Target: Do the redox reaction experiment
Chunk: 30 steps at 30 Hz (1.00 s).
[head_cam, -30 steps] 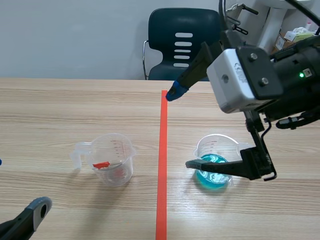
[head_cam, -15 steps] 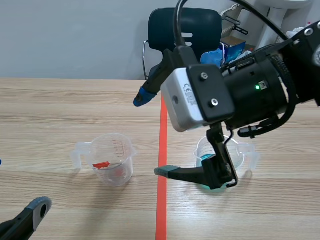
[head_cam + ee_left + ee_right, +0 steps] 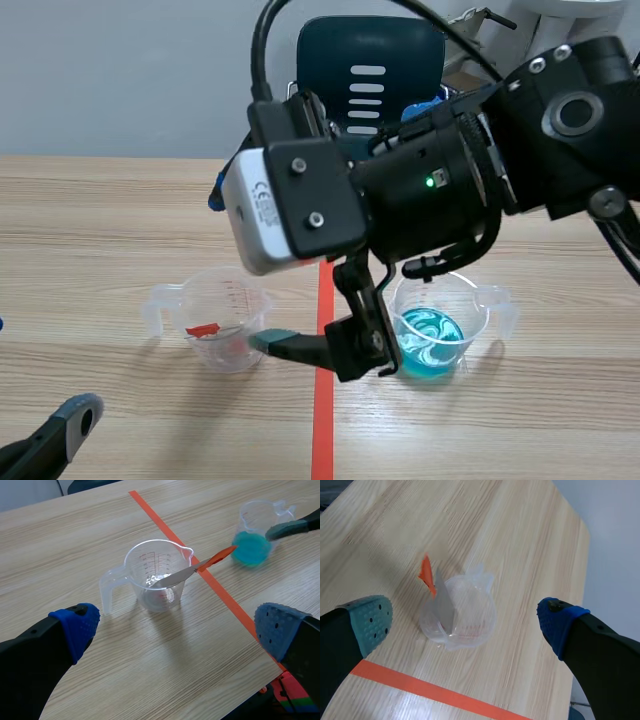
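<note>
In the cup (image 3: 141, 580), wrist views reveal a blade (image 3: 175, 576).

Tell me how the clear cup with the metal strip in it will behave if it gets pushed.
The cup looks like thin plastic, seemingly almost empty, so it probably slides or tips easily. The strip leans loose across its rim and would likely shift or drop out.

Can't read scale marks on clear beaker (image 3: 157, 575), too small. Unclear contact between metal strip (image 3: 180, 574) and its bottom. Only one fingertip (image 3: 78, 412) of left gripper (image 3: 177, 627) and the other's blue edge in scene view, rest cut off. Right arm (image 3: 560, 150) covering part of chair (image 3: 340, 50), tape line (image 3: 322, 440), blue-liquid beaker (image 3: 430, 335).
</note>
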Tool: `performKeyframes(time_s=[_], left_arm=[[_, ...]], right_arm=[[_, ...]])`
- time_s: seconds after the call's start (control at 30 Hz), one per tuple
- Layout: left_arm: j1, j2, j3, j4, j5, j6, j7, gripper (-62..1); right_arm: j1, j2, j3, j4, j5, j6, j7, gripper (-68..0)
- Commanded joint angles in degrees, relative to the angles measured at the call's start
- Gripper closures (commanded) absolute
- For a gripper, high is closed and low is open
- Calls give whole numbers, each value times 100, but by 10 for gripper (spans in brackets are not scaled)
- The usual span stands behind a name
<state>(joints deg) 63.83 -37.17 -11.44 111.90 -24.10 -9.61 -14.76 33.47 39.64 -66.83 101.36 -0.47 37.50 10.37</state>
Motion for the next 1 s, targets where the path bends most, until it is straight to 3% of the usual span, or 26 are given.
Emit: performKeyframes(time_s=[0.0, 0.43, 0.57, 0.97], left_arm=[[26, 31, -13, 105, -33, -11, -81, -623], [26, 31, -17, 105, -31, -11, -81, -623], [26, 31, -17, 105, -31, -11, -81, -623], [26, 31, -17, 105, -31, -11, -81, -623]], right_arm=[[96, -57, -146, 33, 61, -22, -26, -591], [96, -415, -457, 9, 46, -264, -417, -589], [94, -511, -474, -131, 46, -323, -452, -560], [96, -717, -713, -634, 70, -326, -470, -560]])
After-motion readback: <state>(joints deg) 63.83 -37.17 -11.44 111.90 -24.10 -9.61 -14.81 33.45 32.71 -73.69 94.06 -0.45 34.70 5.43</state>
